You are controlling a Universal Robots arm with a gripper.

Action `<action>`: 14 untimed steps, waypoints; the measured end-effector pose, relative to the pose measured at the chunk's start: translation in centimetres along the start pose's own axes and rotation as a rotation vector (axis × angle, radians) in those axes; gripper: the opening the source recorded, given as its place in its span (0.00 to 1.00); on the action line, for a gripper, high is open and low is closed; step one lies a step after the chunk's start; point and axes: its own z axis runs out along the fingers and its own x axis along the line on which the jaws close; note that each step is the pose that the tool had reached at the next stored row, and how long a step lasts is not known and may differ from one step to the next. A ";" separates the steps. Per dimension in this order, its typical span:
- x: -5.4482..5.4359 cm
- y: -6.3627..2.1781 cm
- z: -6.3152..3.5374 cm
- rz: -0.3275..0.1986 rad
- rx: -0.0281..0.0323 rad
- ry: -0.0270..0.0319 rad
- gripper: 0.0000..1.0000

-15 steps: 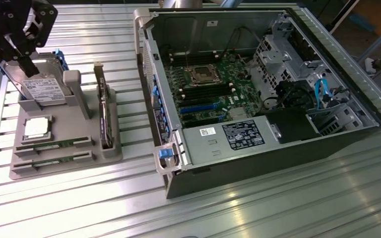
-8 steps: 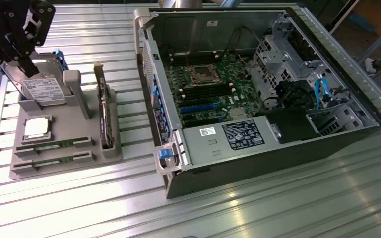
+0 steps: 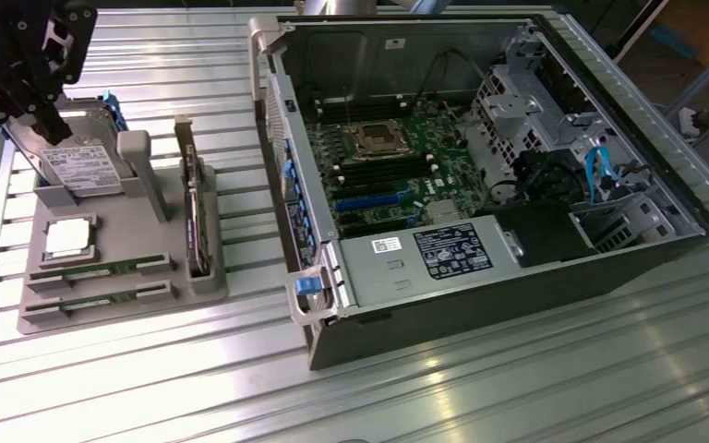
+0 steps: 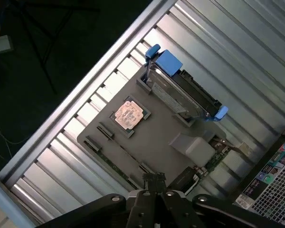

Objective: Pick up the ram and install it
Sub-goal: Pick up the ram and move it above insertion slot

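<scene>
On the ribbed metal counter (image 3: pixel 478 388), an open computer case (image 3: pixel 453 323) lies on its side toward the exterior view's right, its green motherboard (image 3: pixel 386 166) facing up. Toward the exterior view's left sits a grey parts tray (image 3: pixel 133 242). The gripper (image 3: pixel 49 122) hangs over the tray's far end, above the upright hard drive (image 3: pixel 78 166); in the wrist view its fingers (image 4: pixel 149 184) are pressed together with nothing between them. A dark expansion card (image 3: pixel 192 212) stands on edge along the side of the tray nearer the case. The ram (image 3: pixel 96 270) rests in slotted holders at the tray's near end, well apart from the gripper, its long axis running across the tray from the exterior view's left to right, crosswise to the card. A second stick (image 3: pixel 96 301) lies parallel just beside it. The square CPU (image 3: pixel 69 235) sits between the ram and the hard drive.
</scene>
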 end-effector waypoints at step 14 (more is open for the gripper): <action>0.0 -0.01 0.02 -0.223 -0.0039 0.0091 0.11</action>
